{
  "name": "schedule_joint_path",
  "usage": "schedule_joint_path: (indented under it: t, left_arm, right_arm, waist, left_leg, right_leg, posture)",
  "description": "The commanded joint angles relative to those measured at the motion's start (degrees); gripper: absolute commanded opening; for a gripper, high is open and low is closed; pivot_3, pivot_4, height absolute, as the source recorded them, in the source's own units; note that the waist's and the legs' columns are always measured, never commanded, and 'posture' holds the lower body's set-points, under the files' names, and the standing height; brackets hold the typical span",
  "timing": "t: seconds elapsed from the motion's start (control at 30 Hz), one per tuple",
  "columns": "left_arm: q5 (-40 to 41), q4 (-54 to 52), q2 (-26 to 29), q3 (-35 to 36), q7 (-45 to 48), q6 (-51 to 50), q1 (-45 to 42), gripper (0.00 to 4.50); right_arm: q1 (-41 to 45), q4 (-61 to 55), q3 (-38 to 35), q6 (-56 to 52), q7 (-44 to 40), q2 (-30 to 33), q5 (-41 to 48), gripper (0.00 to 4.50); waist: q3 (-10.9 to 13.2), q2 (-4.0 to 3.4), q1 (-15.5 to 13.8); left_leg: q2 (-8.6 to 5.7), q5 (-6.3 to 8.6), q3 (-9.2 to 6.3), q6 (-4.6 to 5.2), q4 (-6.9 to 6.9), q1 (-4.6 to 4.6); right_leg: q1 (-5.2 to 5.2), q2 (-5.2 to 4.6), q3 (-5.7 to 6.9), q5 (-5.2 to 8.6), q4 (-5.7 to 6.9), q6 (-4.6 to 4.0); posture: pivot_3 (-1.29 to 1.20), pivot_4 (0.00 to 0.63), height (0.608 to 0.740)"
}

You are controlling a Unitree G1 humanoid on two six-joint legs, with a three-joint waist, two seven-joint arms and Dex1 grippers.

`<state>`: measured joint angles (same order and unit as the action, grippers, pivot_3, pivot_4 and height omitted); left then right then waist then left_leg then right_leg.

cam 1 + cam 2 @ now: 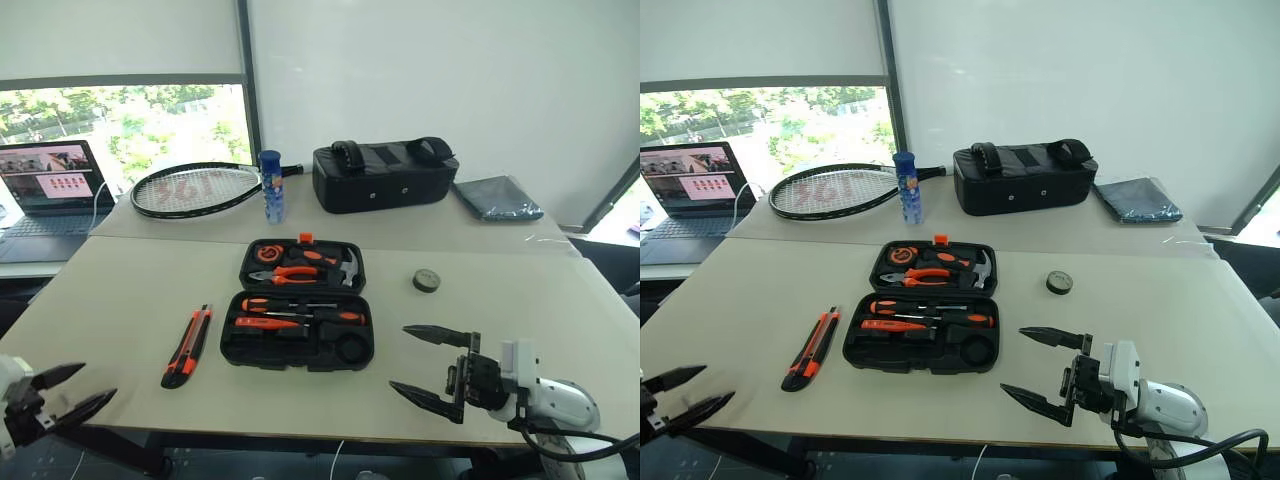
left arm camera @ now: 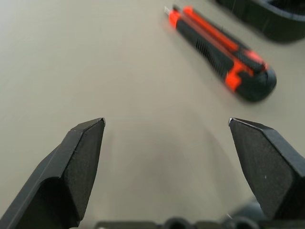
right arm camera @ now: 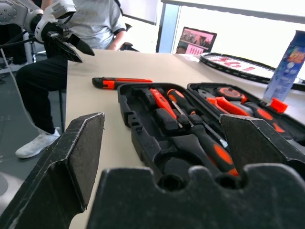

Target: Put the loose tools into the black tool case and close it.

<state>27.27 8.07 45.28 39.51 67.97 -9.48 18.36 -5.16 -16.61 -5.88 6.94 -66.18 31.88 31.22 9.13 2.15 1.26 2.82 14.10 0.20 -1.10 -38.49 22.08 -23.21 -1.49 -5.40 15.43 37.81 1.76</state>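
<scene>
Here the left gripper (image 1: pixel 62 392) hangs spread and empty at the near left; it should straddle the long orange-and-black utility knife (image 1: pixel 188 345) crosswise, beside the open black plastic tool case (image 1: pixel 300 300). Far right, the black tape roll (image 1: pixel 427 280) waits; the right gripper (image 1: pixel 432 367) is spread too.

The black tool case (image 2: pixel 267 16) and a seated person (image 3: pixel 90 24) are cut off by picture edges.
</scene>
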Motion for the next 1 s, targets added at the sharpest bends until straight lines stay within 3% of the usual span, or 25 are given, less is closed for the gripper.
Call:
schedule_joint_path:
  t: [0.03, 0.23, 0.5, 0.57, 0.67, 0.87, 1.0]
  left_arm:
    - [4.6, -12.7, 2.5, -2.2, -7.5, -14.2, -1.9, 4.46]
    - [7.6, -25.3, 2.2, -9.6, -26.3, -38.9, -11.6, 4.46]
    - [5.0, -28.9, -3.8, -20.1, -39.2, -49.9, -19.7, 4.46]
    - [2.2, -28.3, -3.0, -23.0, -41.1, -49.9, -20.2, 4.46]
    - [0.2, -27.3, -2.2, -25.1, -41.5, -48.9, -20.8, 3.75]
    - [0.9, -24.6, -0.1, -25.5, -37.5, -48.0, -21.3, 1.63]
    - [1.5, -18.7, 1.4, -21.9, -31.0, -39.9, -22.7, 1.62]
  right_arm:
    - [1.6, -0.8, -0.6, 1.3, -1.0, 0.8, 0.7, 4.5]
    - [2.9, -1.5, 0.3, 0.2, -0.7, 0.4, 1.2, 4.5]
    - [4.3, -2.5, 2.1, -0.7, 1.7, -0.9, 1.1, 4.5]
    - [4.4, -2.6, 1.7, -1.1, 2.5, -1.0, 1.8, 4.5]
    - [3.3, -2.5, 0.6, -0.5, 2.6, -0.7, 2.2, 4.5]
    - [0.9, -3.5, -0.4, 0.6, 2.8, -0.6, 2.2, 4.5]
    - [-0.5, -4.7, -1.7, 0.3, 3.4, -0.3, 2.6, 4.5]
  waist:
    - [0.0, 0.04, -0.3]
    - [0.0, 0.0, -0.2]
    - [0.0, 0.0, 1.3]
    - [0.0, -0.01, 1.2]
    - [0.0, -0.03, 1.2]
    - [0.0, -0.06, 1.2]
    - [0.0, -0.12, 1.2]
  left_leg:
    - [0.01, 0.0, 0.0, 0.0, 0.0, -0.01]
    - [-0.01, 0.0, 0.02, 0.0, 0.02, -0.04]
    - [-0.08, 0.01, -0.03, -0.01, 0.27, -0.05]
    - [-0.09, 0.01, -0.04, -0.01, 0.27, -0.08]
    - [-0.14, 0.0, -0.04, -0.02, 0.27, -0.19]
    - [-0.15, 0.0, -0.03, -0.02, 0.27, -0.2]
    - [-0.15, 0.0, -0.03, -0.02, 0.27, -0.2]
  right_leg:
    - [0.0, 0.03, 0.0, 0.0, -0.01, 0.0]
    - [0.01, 0.08, -0.06, 0.0, 0.02, 0.02]
    - [-0.06, 0.09, -0.1, -0.23, 0.04, -0.38]
    - [-0.03, 0.08, -0.09, -0.24, 0.04, -0.38]
    - [0.05, 0.07, -0.12, -0.23, 0.06, -0.38]
    - [0.04, 0.07, -0.12, -0.16, 0.05, -0.26]
    - [0.04, 0.08, -0.12, -0.15, 0.04, -0.25]
  posture:
    - [0.0, 0.15, 0.74]
    - [0.0, 0.15, 0.74]
    - [0.0, 0.15, 0.74]
    - [0.0, 0.15, 0.74]
    - [0.0, 0.15, 0.74]
    - [0.0, 0.15, 0.74]
    - [0.0, 0.15, 0.74]
